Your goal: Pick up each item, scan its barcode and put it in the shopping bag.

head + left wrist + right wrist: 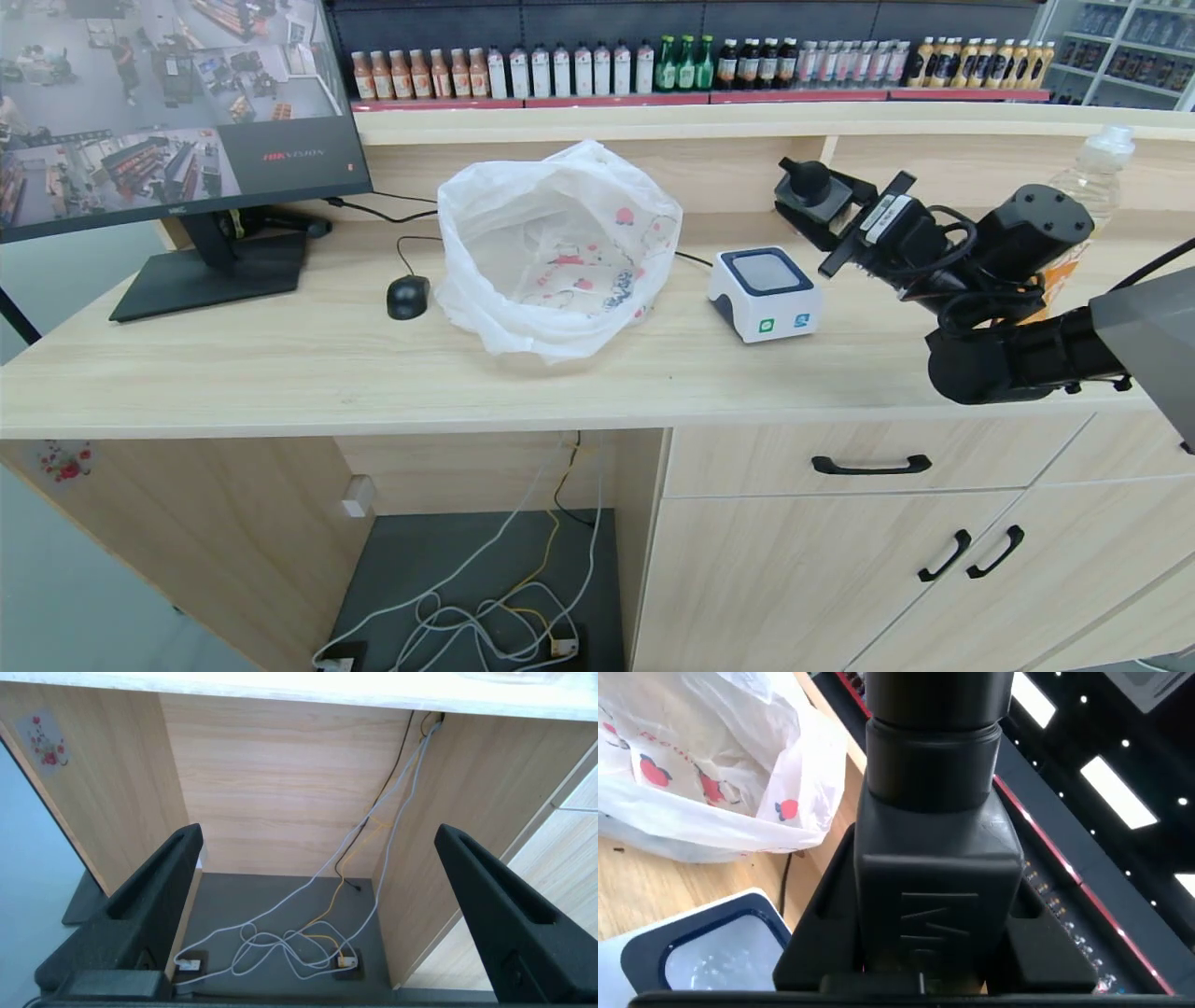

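My right gripper [834, 217] was clamped on the black bottle [808, 185], up beside the scanner [766, 291]. I feared its barcode faced away, so no read, or a snag on the shopping bag [558, 245] rim. The left gripper [318, 891] hung wide open, empty.

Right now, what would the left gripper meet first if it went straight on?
The open left gripper faces the recess under the counter: probably the loose cables first, then the back panel; depth unclear.

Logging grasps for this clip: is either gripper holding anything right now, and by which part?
The right gripper holds a black capped item by its squarish body, cap end free. The left gripper is open and empty.
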### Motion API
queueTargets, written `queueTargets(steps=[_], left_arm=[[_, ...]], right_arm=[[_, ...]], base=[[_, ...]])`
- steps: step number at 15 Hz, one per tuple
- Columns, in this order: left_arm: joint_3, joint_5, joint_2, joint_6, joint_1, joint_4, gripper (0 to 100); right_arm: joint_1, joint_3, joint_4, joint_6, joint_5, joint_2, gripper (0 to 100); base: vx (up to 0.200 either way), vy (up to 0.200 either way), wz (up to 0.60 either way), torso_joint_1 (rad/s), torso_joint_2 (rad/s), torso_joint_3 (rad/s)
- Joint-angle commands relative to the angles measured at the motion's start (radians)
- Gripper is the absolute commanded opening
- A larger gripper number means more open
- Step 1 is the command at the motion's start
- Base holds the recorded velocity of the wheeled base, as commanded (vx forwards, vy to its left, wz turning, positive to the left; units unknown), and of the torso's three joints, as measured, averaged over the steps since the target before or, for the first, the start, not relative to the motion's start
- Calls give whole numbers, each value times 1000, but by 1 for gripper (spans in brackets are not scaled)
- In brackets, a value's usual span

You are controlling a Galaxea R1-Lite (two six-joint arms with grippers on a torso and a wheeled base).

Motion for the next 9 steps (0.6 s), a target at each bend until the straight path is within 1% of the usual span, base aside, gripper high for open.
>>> queueTargets(steps=[1,4,9], left_arm=[[0,0,0,0,0,0,100],[0,0,0,0,0,0,100],[0,0,0,0,0,0,100]], right_arm=[[0,-30,-2,-2,8,39,0],[-1,-53,0,-1,38,59,0],[10,-56,0,-2,41,63,0]], base=[[0,0,0,0,0,0],[0,0,0,0,0,0],[0,0,0,0,0,0]])
